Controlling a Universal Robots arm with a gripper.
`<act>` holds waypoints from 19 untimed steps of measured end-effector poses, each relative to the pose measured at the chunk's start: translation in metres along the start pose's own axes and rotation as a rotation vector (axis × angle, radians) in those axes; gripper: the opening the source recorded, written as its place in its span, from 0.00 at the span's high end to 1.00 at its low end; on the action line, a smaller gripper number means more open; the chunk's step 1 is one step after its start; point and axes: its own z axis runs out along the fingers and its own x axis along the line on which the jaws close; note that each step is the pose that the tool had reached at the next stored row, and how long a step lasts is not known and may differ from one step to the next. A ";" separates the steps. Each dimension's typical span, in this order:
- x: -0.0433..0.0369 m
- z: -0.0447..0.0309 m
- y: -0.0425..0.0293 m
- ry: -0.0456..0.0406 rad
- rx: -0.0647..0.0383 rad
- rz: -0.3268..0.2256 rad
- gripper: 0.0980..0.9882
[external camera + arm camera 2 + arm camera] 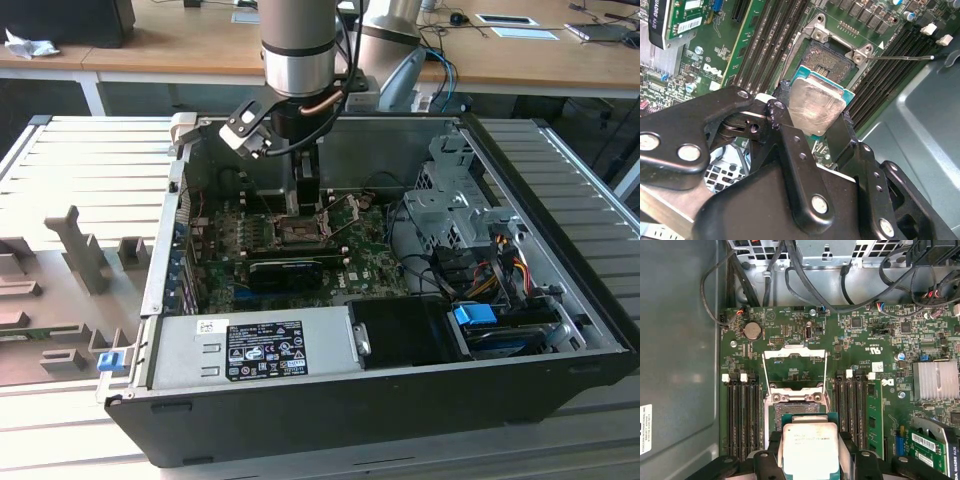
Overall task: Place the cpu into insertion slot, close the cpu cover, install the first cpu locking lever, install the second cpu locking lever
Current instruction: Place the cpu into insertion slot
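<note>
Your tool (814,116) is clamped on the cpu (810,445), one black finger on each of two opposite edges, and the flat silver-grey lid faces the cameras with a green rim showing around it. The slot (829,59) lies just past the fingertips and beneath the chip. In the first wrist view the cpu overlaps the slot's near edge, so you're close but not over the centre. Whether the chip touches the rim yet, I cannot tell; it looks to hang just above. The chip is slightly longer one way than the other, and its edges look roughly parallel to the slot's silver rim, which is what seating it turns on. The slot is bare, with a dark, finely grained centre inside bright metal corners. The cover (795,353) is swung open on the far side, a thin shiny frame with the green board (860,340) showing through its window. A thin wire lever (905,57) sticks out to one side, unlatched. Long black memory slots (742,415) flank the slot on both sides, all inside the open case (380,385).
</note>
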 end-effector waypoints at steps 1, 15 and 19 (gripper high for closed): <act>0.0000 0.0002 0.0000 0.0000 0.000 0.000 0.51; 0.0017 0.0084 -0.0008 0.0000 0.000 0.000 0.51; 0.0017 0.0118 -0.0012 -0.0001 0.000 0.000 0.51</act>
